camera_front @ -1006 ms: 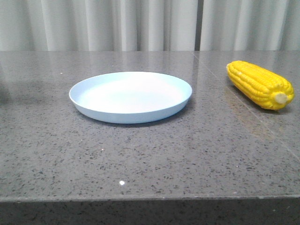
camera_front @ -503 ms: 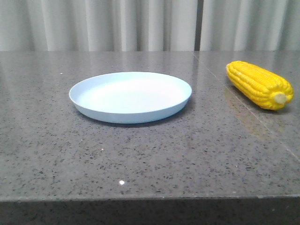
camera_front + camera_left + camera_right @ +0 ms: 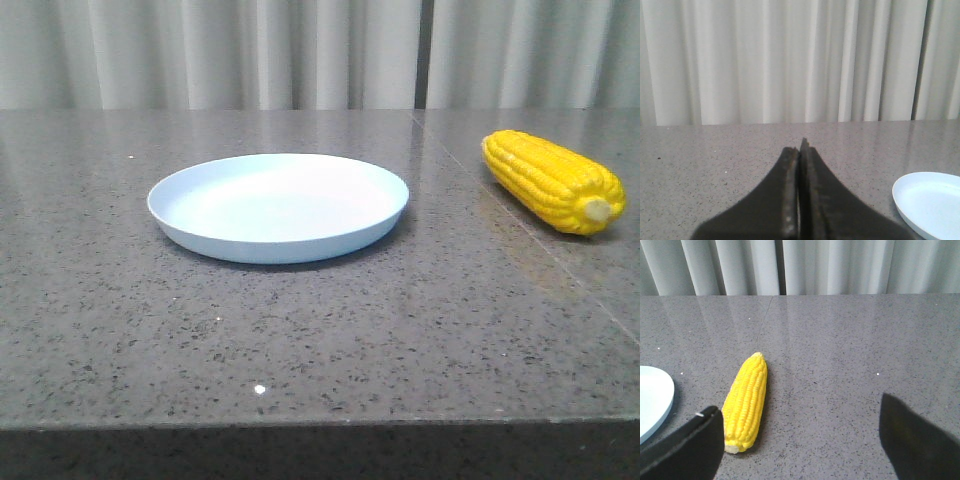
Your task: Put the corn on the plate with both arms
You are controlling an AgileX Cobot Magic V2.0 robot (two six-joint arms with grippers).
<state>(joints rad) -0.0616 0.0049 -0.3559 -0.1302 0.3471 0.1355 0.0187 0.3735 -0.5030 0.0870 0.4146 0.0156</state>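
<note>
The yellow corn [image 3: 555, 181] lies on the grey stone table at the right, its pale stub end toward the front. The pale blue plate [image 3: 200, 230] sits left of it near the middle, with nothing on it. No gripper shows in the front view. In the right wrist view my right gripper [image 3: 799, 412] is open and empty, with the corn [image 3: 746, 401] beside one finger and the plate's rim [image 3: 667, 405] at the edge. In the left wrist view my left gripper [image 3: 801, 147] is shut and empty over bare table, with the plate [image 3: 932, 202] off to one side.
Pale pleated curtains [image 3: 300, 50] hang behind the table. The table's front edge [image 3: 320, 425] runs across the bottom of the front view. A thin seam [image 3: 450, 170] crosses the stone between plate and corn.
A faint dark shadow at the far left edge one second ago is gone. Corn and plate have not moved.
</note>
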